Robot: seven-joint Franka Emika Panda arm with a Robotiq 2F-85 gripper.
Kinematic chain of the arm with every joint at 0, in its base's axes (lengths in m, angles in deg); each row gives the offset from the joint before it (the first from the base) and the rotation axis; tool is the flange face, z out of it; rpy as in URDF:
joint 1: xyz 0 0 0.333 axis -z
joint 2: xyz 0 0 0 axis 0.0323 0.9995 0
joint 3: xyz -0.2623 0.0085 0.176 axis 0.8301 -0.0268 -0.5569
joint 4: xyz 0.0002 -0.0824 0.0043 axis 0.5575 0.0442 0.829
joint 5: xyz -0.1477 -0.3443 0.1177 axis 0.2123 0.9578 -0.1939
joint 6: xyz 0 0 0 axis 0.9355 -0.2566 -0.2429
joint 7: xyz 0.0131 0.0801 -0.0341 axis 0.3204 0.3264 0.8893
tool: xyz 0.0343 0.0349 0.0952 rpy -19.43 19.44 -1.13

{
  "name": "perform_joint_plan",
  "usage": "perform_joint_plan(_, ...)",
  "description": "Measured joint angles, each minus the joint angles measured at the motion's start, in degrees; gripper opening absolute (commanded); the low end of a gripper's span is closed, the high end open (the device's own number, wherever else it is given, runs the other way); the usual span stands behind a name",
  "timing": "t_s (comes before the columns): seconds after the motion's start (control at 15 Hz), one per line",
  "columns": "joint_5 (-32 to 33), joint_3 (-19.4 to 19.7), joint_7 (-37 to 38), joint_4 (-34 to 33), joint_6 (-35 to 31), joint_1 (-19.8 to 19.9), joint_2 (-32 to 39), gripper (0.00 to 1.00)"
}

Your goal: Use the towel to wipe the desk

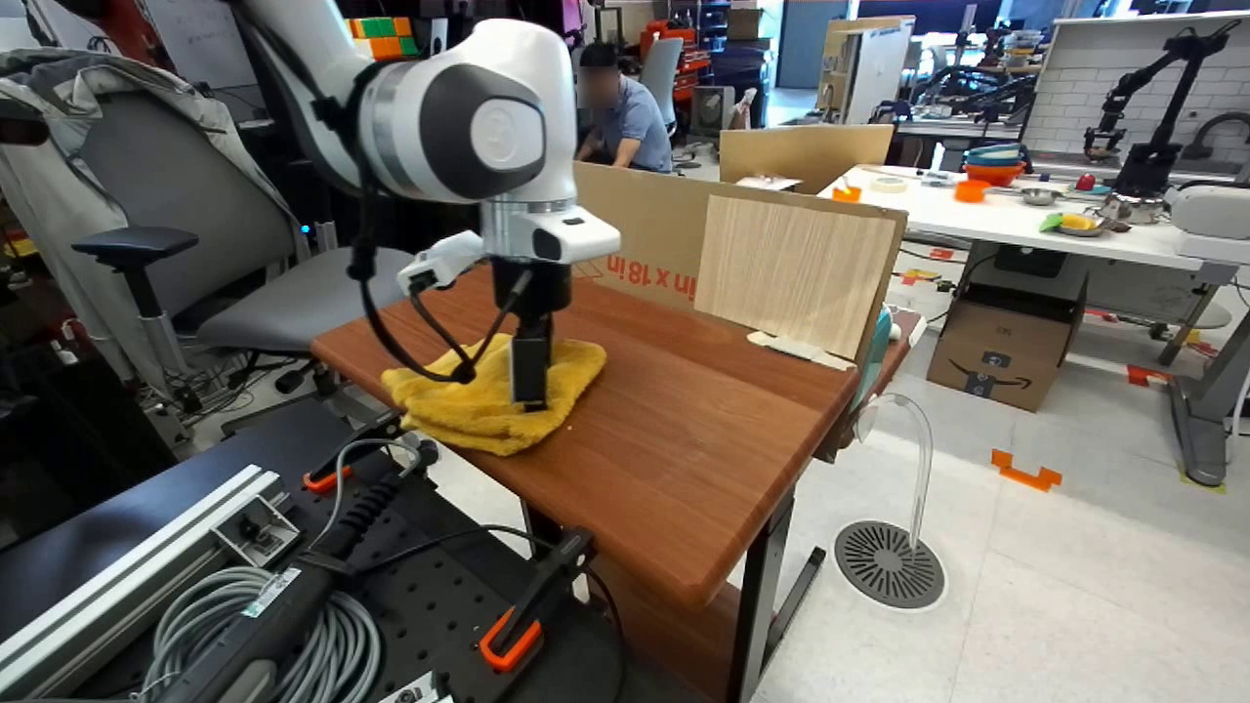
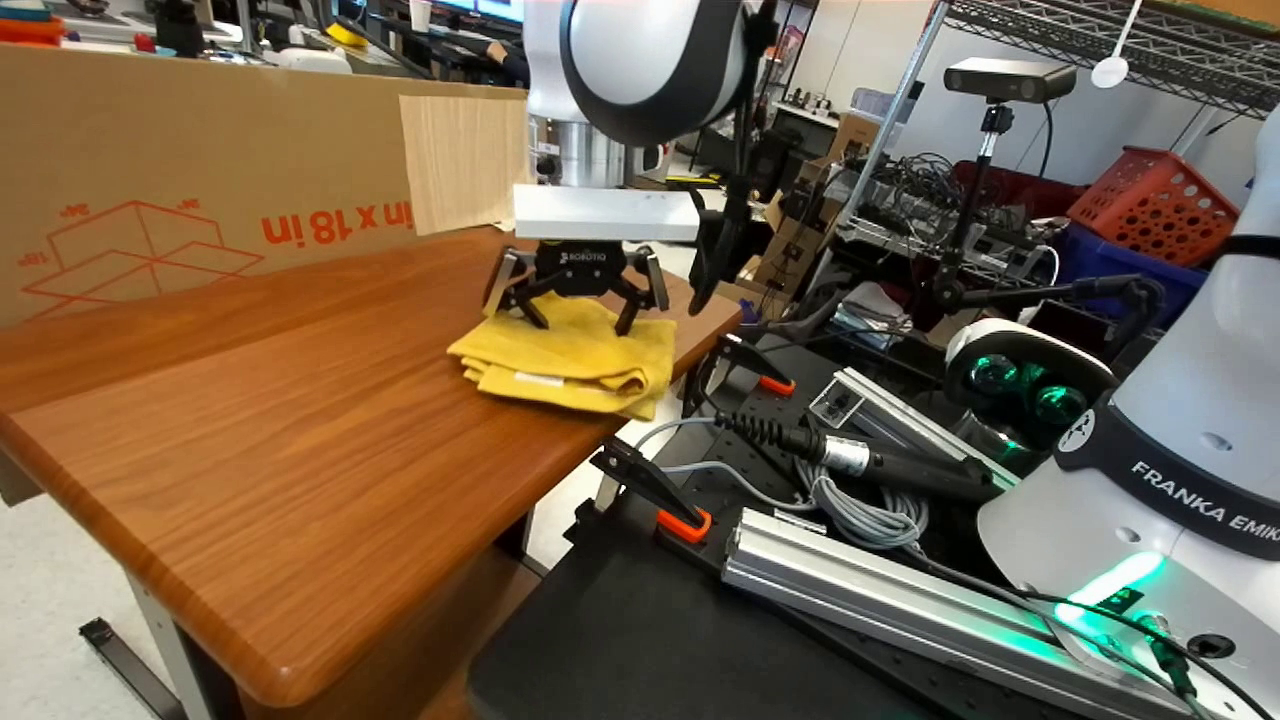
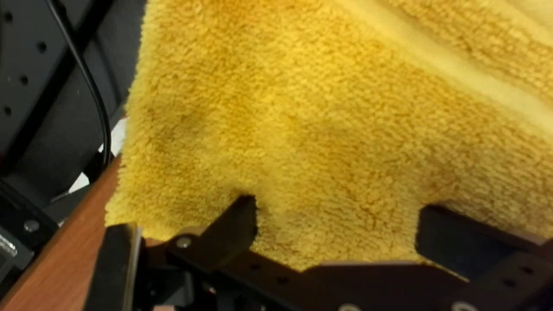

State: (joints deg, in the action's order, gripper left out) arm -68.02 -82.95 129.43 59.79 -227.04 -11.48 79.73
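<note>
The yellow towel lies folded in layers on the brown wooden desk (image 1: 684, 430), near one end, in an exterior view (image 1: 459, 415). The towel also shows in an exterior view (image 2: 570, 365) and fills most of the wrist view (image 3: 298, 112). My gripper (image 2: 580, 326) points down onto the towel, with its fingers spread apart. In the wrist view, the fingertips of the gripper (image 3: 337, 209) touch or nearly touch the towel, with flat cloth between them. The cloth is not pinched. The fingertips' exact depth in the cloth cannot be told.
A cardboard panel (image 2: 250, 180) stands along the desk's far edge, with a light wood board (image 1: 791, 273) against it. A black perforated table (image 1: 449, 586) with clamps (image 1: 513, 635) and cables adjoins the desk. A grey chair (image 1: 303, 298) stands near the towel end.
</note>
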Motion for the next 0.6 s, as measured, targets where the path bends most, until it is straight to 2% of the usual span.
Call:
perform_joint_plan(0.13, 1.0, -1.3, -0.1, 4.2, -3.3, -3.4, -2.3, 1.00)
perform_joint_plan(0.27, 1.5, -1.6, -0.1, 5.3, -6.9, -5.9, -2.8, 1.00)
perform_joint_plan(0.47, 1.1, -0.4, -0.2, 3.5, -9.9, -5.6, -1.6, 1.00)
perform_joint_plan(0.6, -0.7, 1.0, -0.5, 0.5, -11.5, -2.9, 0.5, 1.00)
